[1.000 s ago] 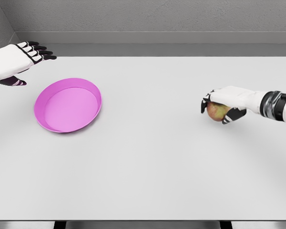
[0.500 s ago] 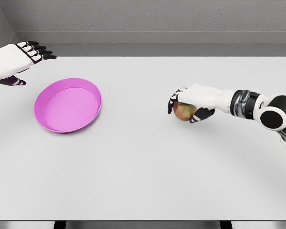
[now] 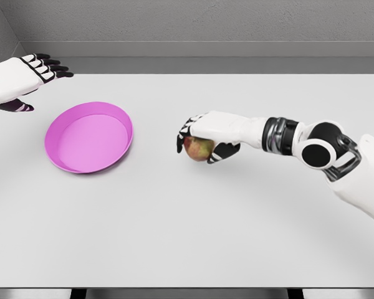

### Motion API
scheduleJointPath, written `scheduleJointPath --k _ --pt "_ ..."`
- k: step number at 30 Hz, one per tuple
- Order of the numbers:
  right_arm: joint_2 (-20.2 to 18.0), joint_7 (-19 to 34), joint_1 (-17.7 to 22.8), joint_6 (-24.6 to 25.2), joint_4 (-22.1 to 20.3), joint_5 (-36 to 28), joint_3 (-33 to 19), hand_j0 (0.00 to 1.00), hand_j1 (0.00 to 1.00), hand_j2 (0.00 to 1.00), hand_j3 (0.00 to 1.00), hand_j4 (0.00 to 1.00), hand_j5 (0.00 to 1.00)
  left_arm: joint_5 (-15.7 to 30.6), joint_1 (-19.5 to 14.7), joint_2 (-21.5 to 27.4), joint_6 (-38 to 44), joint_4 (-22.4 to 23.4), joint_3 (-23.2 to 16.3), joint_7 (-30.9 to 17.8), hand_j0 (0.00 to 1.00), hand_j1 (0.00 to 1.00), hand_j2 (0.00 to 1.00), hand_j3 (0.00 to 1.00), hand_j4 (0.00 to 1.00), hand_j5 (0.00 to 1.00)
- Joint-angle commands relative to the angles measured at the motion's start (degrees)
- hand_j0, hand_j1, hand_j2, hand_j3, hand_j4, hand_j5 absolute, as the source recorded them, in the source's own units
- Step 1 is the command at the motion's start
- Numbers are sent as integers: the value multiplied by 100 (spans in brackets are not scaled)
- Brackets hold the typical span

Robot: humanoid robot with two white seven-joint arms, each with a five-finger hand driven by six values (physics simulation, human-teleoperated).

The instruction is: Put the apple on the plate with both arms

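Right hand (image 3: 202, 138) wrapped over the apple (image 3: 198, 148), mid-table, right of the plate (image 3: 121, 146) — carrying step, I'd say. Left hand (image 3: 19, 81) hovers spread, far left — next: set the apple on the table, release.

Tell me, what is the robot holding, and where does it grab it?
The right hand holds the apple from above, fingers curled over its top.

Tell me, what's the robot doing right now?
Right hand shut on apple, mid-table. Left hand open, beyond pink plate. Nothing between apple and plate.
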Motion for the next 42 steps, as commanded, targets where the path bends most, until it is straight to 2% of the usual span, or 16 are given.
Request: scheduleJointPath --k 1,6,12,13,14,22,24,27,29,30,32,34,37,38,40,42 --pt "175 -8 0 4 -3 -19 95 55 55 55 55 55 55 33 0 6 -1 3 12 3 100 100 100 100 100 100" --pt "404 -8 -211 30 -3 -19 323 55 55 55 55 55 55 42 0 6 -1 -6 3 3 100 100 100 100 100 100" --pt "421 -8 -237 66 -3 -19 394 55 55 55 55 55 55 42 0 6 -1 -15 20 3 100 100 100 100 100 100" --pt "413 -8 -237 74 -3 -19 394 61 61 61 61 61 61 42 0 -3 -1 -15 3 3 100 100 100 100 100 100" --pt "404 -8 -237 92 6 -19 376 100 100 100 100 100 100 42 0 6 -1 -15 12 3 100 100 100 100 100 100" --pt "325 -8 -246 30 -3 -10 341 100 100 100 100 100 100 42 0 6 -1 -15 12 3 100 100 100 100 100 100" --pt "-176 -8 -229 4 -3 -10 -80 100 100 100 100 100 100 42 0 -3 -1 -15 3 3 100 100 100 100 100 100" --pt "-1538 -8 -9 4 41 -10 -1398 100 100 100 100 100 100 33 0 -12 -1 -15 12 3 100 100 100 100 100 100" --pt "-2118 -8 562 4 120 -19 -2400 100 100 100 100 100 100 33 0 -12 -1 -15 -6 3 100 100 100 100 100 100" --pt "-2364 -8 676 4 164 -19 -2638 100 100 100 100 100 100 24 0 -29 -1 -15 -6 3 100 100 100 100 100 100" --pt "-2488 -8 800 -22 489 -10 -2876 100 100 100 100 100 100 24 -9 -108 -1 -94 -15 -172 100 100 100 100 100 100" --pt "-2541 -8 817 -584 691 -19 -2867 100 100 100 100 100 100 15 -26 -363 -1 -392 -23 -331 100 100 100 100 100 100" --pt "-2506 -8 1107 -1357 613 -19 -2814 100 100 100 100 100 100 15 -70 -477 -1 -1104 -15 -471 100 100 100 100 100 100" --pt "-2488 -8 1090 -1648 586 -10 -2823 100 100 100 100 100 100 24 -62 -539 -1 -1333 -15 -576 100 100 100 100 100 100" --pt "-2470 -8 1055 -1710 498 -19 -2823 100 100 100 100 100 100 24 -35 -644 -1 -1728 -32 -770 100 100 100 100 100 100" --pt "-2470 -8 1046 -1692 463 -19 -2823 100 100 100 100 100 100 24 -35 -776 -1 -1843 -85 -779 100 100 100 100 100 100"
